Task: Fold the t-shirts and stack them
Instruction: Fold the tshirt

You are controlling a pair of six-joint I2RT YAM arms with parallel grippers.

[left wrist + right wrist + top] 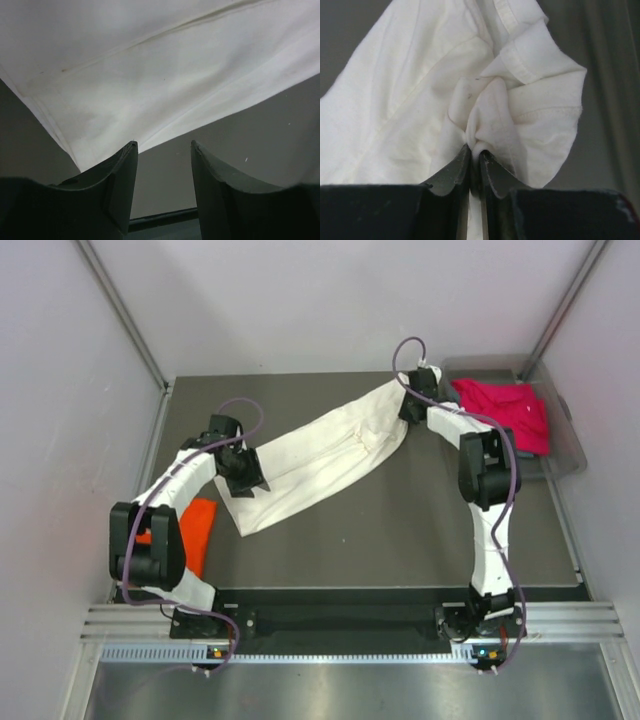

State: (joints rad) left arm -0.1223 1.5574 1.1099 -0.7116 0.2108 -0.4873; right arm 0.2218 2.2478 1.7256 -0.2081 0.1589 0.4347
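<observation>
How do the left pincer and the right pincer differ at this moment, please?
The left pincer stands open and empty; the right pincer is shut on a bunched fold of the cream-white t-shirt. The left pincer is at the shirt's near left end, the right pincer at its far right end. Both are at the same shirt.

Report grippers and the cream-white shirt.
Right gripper shut on bunched end of cream-white cloth t-shirt. Left gripper open near its other end, gripping nothing. No obstruction seen.
</observation>
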